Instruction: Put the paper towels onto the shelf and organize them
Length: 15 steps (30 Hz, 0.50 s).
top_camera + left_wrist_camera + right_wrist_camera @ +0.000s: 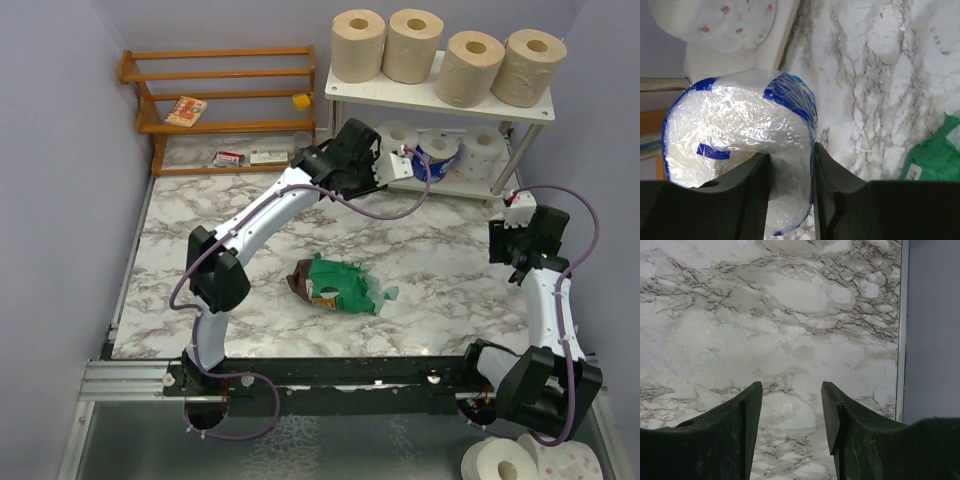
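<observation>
Left wrist view: left gripper clamps the blue-wrapped paper towel roll at the shelf lower tier's front edge. Right gripper hangs open, empty, over the marble table.

Four tan paper rolls stand upright atop white two-tier shelf, 1 o'clock; blue plastic-wrapped roll at lower tier.

blue-wrapped roll partly behind left gripper, snack bag cropped at right edge
</observation>
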Each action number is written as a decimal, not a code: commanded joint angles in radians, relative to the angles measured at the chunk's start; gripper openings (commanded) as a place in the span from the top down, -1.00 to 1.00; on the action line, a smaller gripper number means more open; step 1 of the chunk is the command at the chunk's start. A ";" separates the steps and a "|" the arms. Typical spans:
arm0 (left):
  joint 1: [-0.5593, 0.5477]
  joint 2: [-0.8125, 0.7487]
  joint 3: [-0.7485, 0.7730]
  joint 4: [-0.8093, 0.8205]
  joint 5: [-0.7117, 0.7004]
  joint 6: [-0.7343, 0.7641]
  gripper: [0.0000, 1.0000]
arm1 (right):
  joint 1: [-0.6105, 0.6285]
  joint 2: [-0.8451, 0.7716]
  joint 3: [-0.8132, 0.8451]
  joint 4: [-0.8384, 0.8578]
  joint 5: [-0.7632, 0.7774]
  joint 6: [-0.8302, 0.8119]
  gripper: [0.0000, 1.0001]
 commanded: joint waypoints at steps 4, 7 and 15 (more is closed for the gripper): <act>0.018 0.188 0.246 0.061 -0.042 0.017 0.99 | -0.004 -0.015 0.012 -0.013 -0.026 -0.007 -0.02; 0.021 0.259 0.337 0.072 -0.067 -0.010 0.98 | -0.004 -0.021 0.011 -0.010 -0.027 -0.007 -0.02; 0.036 0.351 0.400 0.192 -0.170 0.000 0.95 | -0.004 -0.021 0.010 -0.011 -0.024 -0.007 -0.02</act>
